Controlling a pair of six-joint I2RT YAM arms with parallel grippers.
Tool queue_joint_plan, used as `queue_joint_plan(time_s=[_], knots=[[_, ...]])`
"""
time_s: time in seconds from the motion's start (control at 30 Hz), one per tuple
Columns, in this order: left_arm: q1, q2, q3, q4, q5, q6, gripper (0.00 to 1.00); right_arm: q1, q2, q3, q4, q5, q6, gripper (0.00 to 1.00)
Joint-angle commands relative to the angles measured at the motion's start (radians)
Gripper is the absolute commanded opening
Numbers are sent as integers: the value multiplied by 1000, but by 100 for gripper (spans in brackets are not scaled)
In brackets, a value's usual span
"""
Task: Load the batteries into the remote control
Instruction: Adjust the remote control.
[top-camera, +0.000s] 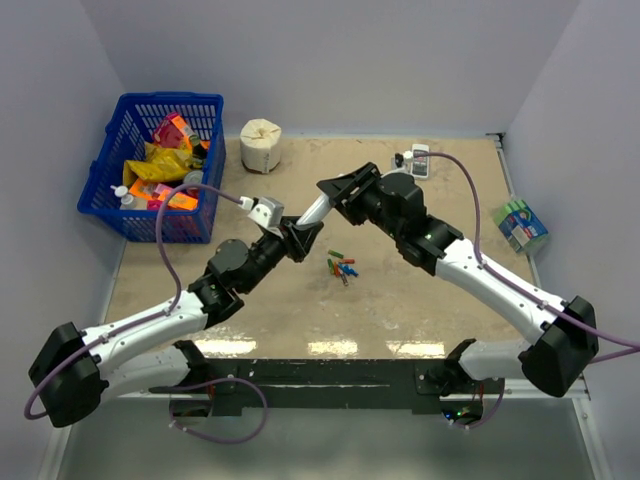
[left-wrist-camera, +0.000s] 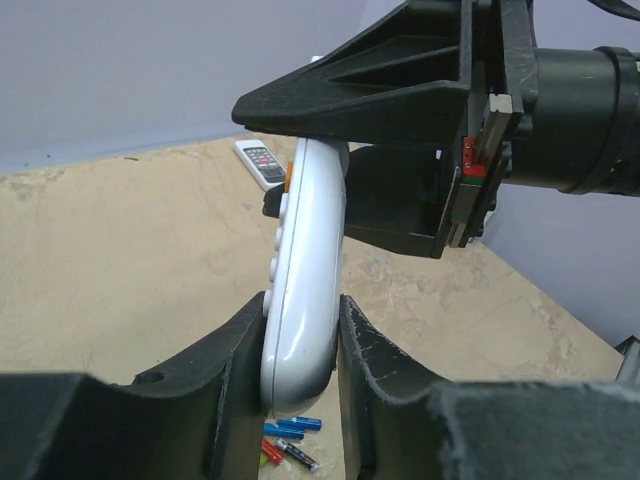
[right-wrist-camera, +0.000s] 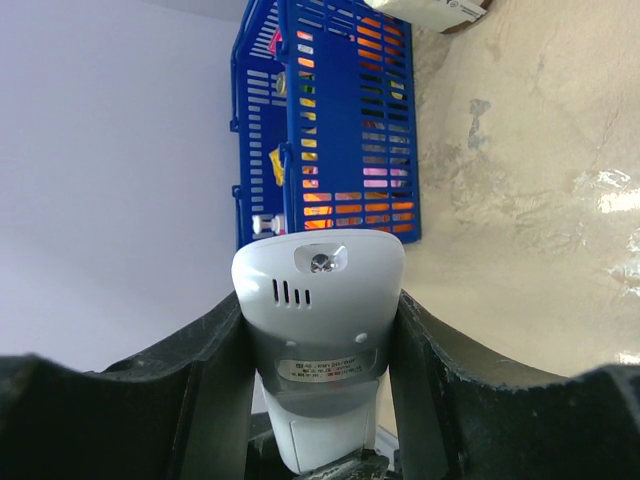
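The silver-white remote control (top-camera: 312, 211) is held in the air between both grippers, above the middle of the table. My left gripper (top-camera: 298, 237) is shut on its lower end; in the left wrist view the remote (left-wrist-camera: 305, 270) stands edge-on between the pads (left-wrist-camera: 235, 350), buttons facing left. My right gripper (top-camera: 347, 190) is shut on its upper end; the right wrist view shows the remote's plain back (right-wrist-camera: 320, 320) with label and closed compartment cover. Several small batteries (top-camera: 342, 267) in green, red, blue and orange lie loose on the table below, also seen in the left wrist view (left-wrist-camera: 290, 436).
A blue basket (top-camera: 128, 217) of packets stands at the back left, with a white roll (top-camera: 262, 145) beside it. A short white handset (top-camera: 420, 160) lies at the back right. A sponge pack (top-camera: 522, 225) lies off the table's right edge.
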Motion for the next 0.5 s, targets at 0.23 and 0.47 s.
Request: queue_joint_plan(time_s=[0.23, 0.47], knots=[[2, -17, 137, -113, -2, 77, 0, -10, -6, 21, 43, 28, -184, 66], [108, -19, 329, -499, 161, 146, 0, -18, -95, 75, -3, 17, -739, 97]])
